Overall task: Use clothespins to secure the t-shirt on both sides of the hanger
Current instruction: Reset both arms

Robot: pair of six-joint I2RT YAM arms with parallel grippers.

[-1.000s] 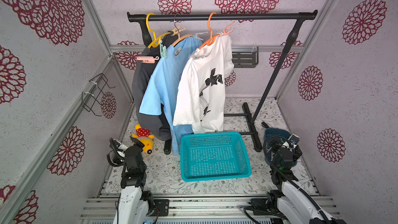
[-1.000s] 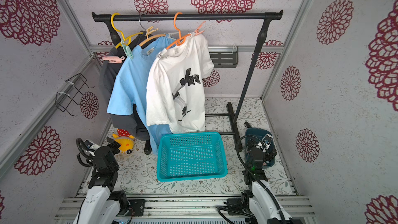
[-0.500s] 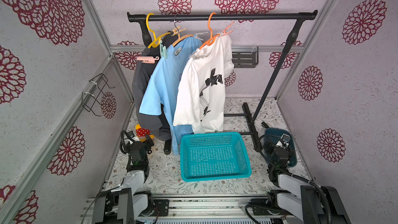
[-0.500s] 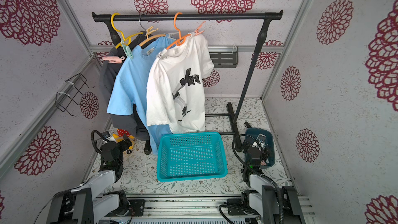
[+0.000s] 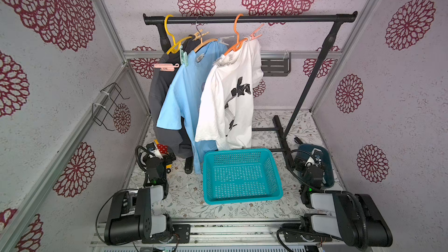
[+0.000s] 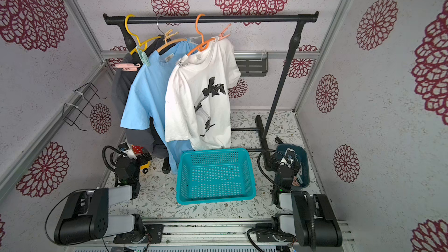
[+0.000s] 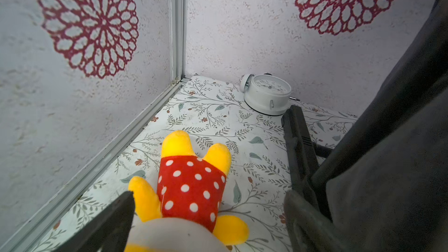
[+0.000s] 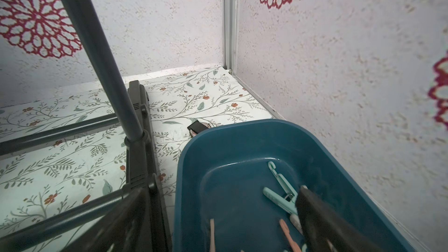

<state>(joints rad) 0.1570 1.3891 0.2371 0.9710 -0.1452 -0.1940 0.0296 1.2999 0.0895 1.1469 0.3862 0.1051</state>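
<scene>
A white t-shirt [image 5: 228, 98] hangs on an orange hanger [image 5: 236, 42], with a peach clothespin [image 5: 255, 33] on its far shoulder and a whitish one [image 5: 219, 59] on the near shoulder. Beside it hang a light blue t-shirt [image 5: 184, 93] and a dark grey one [image 5: 160, 88], each with pegs on it. More clothespins [image 8: 281, 195] lie in a dark blue tub [image 8: 194, 166]. My right gripper [image 8: 223, 202] stands open and empty low over that tub. My left gripper [image 7: 208, 204] is open and empty above a plush toy [image 7: 191, 185].
A teal basket [image 5: 242, 175] sits on the floor between my arms. The rack's black foot [image 7: 298, 141] and slanted pole [image 8: 97, 52] stand close to both grippers. A white alarm clock [image 7: 266, 93] lies in the back left corner. A wire holder [image 5: 109, 105] hangs on the left wall.
Both arms have folded down and back toward their bases, so their upper links now show at the front. Both grippers stayed open. The shirts and pegs have not moved.
</scene>
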